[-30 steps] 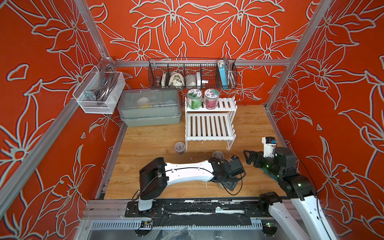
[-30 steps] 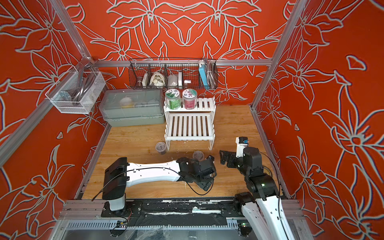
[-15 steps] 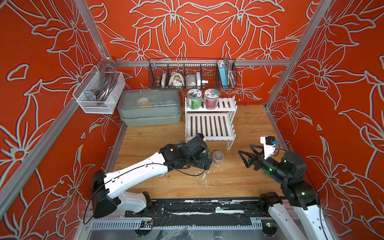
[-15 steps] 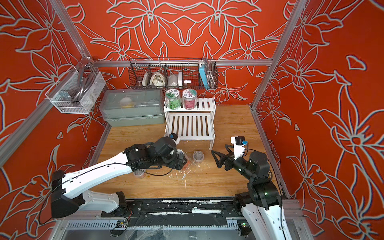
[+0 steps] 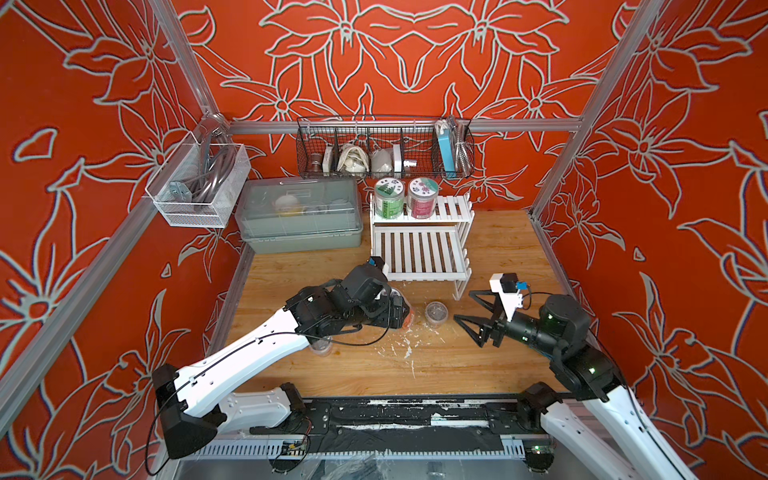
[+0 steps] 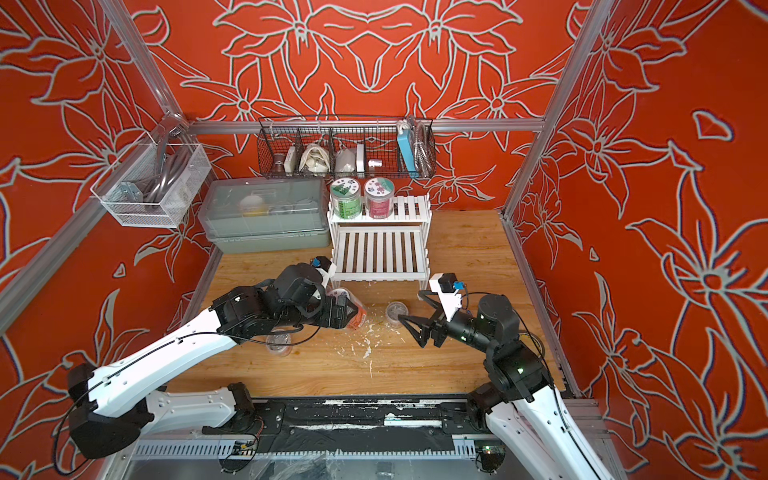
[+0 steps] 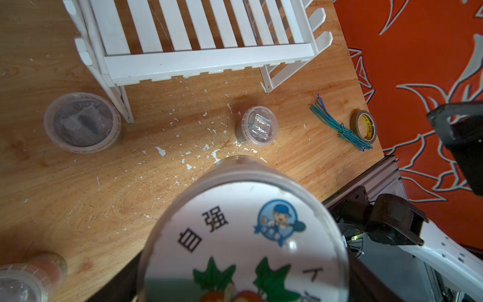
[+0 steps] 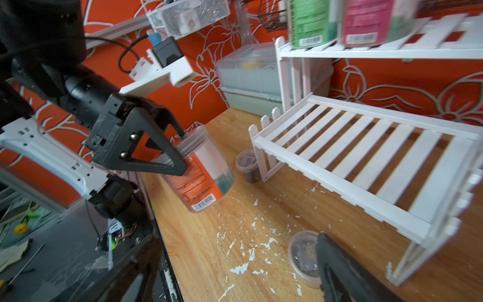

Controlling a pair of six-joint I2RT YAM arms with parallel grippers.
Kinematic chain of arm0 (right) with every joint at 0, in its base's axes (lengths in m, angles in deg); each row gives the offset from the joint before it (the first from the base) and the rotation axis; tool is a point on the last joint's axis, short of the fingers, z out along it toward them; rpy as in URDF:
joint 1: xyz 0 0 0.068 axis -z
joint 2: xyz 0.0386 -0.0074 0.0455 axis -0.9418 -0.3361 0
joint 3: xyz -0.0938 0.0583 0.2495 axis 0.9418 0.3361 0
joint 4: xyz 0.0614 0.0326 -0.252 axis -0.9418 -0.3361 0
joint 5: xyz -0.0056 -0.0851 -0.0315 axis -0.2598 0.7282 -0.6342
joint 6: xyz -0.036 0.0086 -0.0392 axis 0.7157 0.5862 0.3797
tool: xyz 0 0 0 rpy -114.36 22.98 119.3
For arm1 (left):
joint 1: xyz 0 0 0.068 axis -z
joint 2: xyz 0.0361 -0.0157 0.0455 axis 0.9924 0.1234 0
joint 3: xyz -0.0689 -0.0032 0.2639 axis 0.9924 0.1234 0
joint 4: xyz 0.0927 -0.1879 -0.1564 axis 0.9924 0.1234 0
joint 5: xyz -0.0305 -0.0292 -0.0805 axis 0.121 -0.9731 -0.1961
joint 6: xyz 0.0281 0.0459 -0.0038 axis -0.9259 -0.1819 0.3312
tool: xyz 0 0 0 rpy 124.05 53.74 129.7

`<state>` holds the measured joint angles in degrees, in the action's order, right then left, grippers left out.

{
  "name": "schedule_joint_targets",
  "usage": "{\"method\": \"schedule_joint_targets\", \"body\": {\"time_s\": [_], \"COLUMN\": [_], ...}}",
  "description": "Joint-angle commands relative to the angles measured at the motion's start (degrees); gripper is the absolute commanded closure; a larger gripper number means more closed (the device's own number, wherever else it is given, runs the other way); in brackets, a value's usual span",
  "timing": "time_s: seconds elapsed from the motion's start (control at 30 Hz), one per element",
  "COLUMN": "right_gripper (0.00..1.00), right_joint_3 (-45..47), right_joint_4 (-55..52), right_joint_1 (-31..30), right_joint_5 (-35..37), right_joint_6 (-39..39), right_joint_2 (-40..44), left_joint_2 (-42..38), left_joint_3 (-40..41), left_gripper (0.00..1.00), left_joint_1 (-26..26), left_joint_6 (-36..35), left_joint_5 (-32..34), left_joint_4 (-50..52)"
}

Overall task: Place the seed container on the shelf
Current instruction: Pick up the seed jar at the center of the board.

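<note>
Left jaws are spread wide but clamped around the seed container (image 8: 203, 180), a clear jar with an orange label. They grip it near the lid end and it hangs tilted. In both top views it sits in the middle of the frame, just below the lower left corner of the shelf (image 5: 419, 272), not on it. Right jaws are splayed open and hold nothing. In a top view one tip looks just beside a small lidded tub (image 6: 396, 311) on the surface, but I can't tell if it touches.

The left wrist view is mostly filled by the jar's lid (image 7: 245, 235), with printed characters and a cartoon badge. It also shows a tape roll (image 7: 363, 125) and a bundle of green-blue wire (image 7: 339, 125) at right, which the top views don't show. The right wrist view catches a second tub (image 8: 247, 162) by the shelf leg. A green jar (image 5: 389, 199) and a pink jar (image 5: 422, 198) stand on the top tier.
</note>
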<state>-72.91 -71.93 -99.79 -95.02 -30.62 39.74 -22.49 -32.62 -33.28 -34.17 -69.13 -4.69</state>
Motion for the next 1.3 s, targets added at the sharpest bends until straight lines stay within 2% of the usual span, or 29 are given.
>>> {"method": "schedule_joint_targets", "body": {"time_s": [0.0,0.37,0.57,0.83,1.03,1.27], "right_gripper": [0.05,0.03,0.00,0.00,0.00,0.00], "right_joint_3": [-1.6,-0.3,-1.5,-1.9,-2.5,-3.4], "right_joint_4": [1.7,9.4,11.4,14.5,15.8,17.7], "right_joint_1": [-5.1,-16.8,-23.8,-26.6,-26.8,-28.2], "right_joint_5": [5.5,11.8,18.9,23.4,22.9,17.1], "right_joint_6": [4.7,10.5,14.2,16.5,17.2,18.2], "right_joint_2": [-2.1,-7.1,-11.5,-16.0,-18.1,-20.2], "left_joint_2": [-1.7,-3.8,-4.7,-4.4,-4.2,-3.3], "left_joint_3": [-0.4,0.4,1.4,1.6,2.7,3.4], "left_gripper": [0.23,0.23,0.23,0.24,0.24,0.25], "left_joint_1": [-0.5,-0.6,-0.5,-0.6,-0.6,-0.6], "left_joint_6": [0.8,1.7,2.0,2.0,2.8,3.4], "left_joint_5": [-1.4,-5.0,-6.5,-9.4,-11.8,-12.1], "left_joint_4": [-1.4,-3.4,-4.8,-5.7,-7.7,-8.9]}}
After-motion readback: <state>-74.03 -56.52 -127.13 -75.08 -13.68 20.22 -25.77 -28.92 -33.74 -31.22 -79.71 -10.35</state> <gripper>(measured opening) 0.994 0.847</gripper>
